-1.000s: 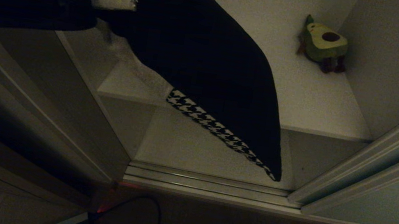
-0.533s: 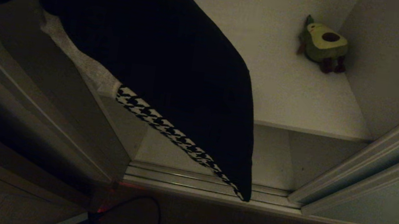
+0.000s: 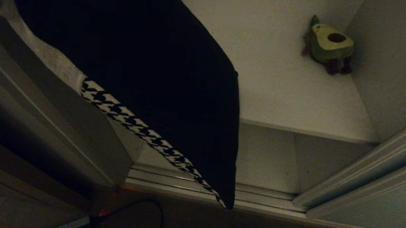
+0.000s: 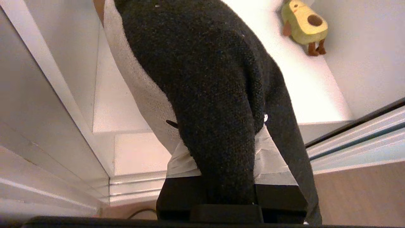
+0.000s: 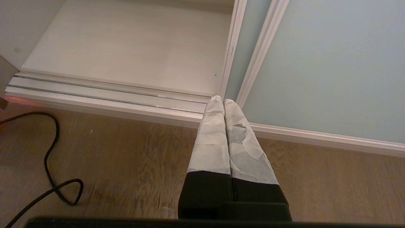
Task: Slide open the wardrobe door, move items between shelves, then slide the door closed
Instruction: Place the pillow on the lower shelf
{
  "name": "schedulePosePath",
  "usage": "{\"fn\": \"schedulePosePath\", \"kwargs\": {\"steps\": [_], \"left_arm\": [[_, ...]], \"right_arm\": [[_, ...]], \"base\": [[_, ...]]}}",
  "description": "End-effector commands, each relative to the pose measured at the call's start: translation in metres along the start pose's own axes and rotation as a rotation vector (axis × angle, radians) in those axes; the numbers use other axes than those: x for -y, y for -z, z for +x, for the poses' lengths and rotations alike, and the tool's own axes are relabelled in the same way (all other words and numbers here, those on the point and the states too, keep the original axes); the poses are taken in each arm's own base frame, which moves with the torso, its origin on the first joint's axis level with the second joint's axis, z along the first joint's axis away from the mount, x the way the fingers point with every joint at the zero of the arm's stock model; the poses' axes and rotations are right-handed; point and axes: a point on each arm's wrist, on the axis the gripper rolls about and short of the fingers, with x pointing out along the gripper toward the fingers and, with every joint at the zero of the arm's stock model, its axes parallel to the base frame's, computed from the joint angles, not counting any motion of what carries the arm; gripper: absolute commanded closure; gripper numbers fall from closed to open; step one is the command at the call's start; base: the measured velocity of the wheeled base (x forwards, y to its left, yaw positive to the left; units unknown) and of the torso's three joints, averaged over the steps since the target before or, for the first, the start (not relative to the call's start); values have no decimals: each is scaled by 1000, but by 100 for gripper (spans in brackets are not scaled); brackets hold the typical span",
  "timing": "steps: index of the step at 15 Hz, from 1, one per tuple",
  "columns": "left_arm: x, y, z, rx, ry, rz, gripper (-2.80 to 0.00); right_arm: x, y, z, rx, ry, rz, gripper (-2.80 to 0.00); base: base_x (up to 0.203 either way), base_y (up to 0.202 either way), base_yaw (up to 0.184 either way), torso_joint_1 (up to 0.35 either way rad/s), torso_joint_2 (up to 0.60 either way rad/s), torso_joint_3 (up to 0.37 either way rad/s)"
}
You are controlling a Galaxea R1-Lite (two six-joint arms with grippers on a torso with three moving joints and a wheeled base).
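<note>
Carrying: left gripper point(image 4: 221, 158) is clamped narrow on a bunched fold of the penguin-like toy; the taped fingers point(image 4: 275, 161) show either side of the dark fabric in the left wrist view. The gripper itself is out of the head view but for a taped finger at the top left corner.
Penguin-like toy: hangs slack from the pinch, dark back toward the head camera, houndstooth edge point(image 3: 145, 134) running down to the low corner, which sits over the floor track point(image 3: 262, 198), outside the cabinet.
Upper shelf point(image 3: 305, 108): beyond and right of the hanging toy; an avocado plush point(image 3: 330, 42) sits in its far right corner, well apart from the penguin-like toy.
Lower shelf point(image 3: 263, 161): under the upper board, behind the low corner of the penguin-like toy.
Sliding wardrobe door point(image 5: 332, 63): slid off to the right, opening clear.
Right gripper point(image 5: 224, 100): parked by the floor, fingers pressed together, holding nothing, tips close to the door frame edge.
Step, my read: penguin-like toy in transit between shelves, not yet set down.
Risk 1: grip is only on a fold, so a swing or snag could pull the fabric out and drop it on the track.
Risk 2: the trailing corner could catch the left jamb or the shelf lip on the way in.
Risk 3: any fabric left over the track would block the door closing.
Risk 4: a wide swing right could knock the plush.
</note>
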Motion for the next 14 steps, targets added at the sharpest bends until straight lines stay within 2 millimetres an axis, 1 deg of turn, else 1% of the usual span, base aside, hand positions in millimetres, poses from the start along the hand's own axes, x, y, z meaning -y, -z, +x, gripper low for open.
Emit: {"fn": "schedulePosePath", "kwargs": {"steps": [1,4,7,10,14], "left_arm": [[1,-2,-1,10,22,4,0],[2,-2,4,5,37,21,0],[2,-5,4,12,51,27,0],[4,-4,13,0,56,29,0],[5,-4,16,6,77,27,0]], "right_arm": [[0,1,0,-4,0,1,0],[0,1,0,-4,0,0,0],[0,1,0,-4,0,1,0],[0,1,0,-4,0,1,0],[0,1,0,-4,0,-1,0]], "base": [[0,0,0,0,0,0],[0,0,0,0,0,0],[0,0,0,0,0,0],[-173,0,1,2,-1,6],[-194,0,0,5,1,5]]}}
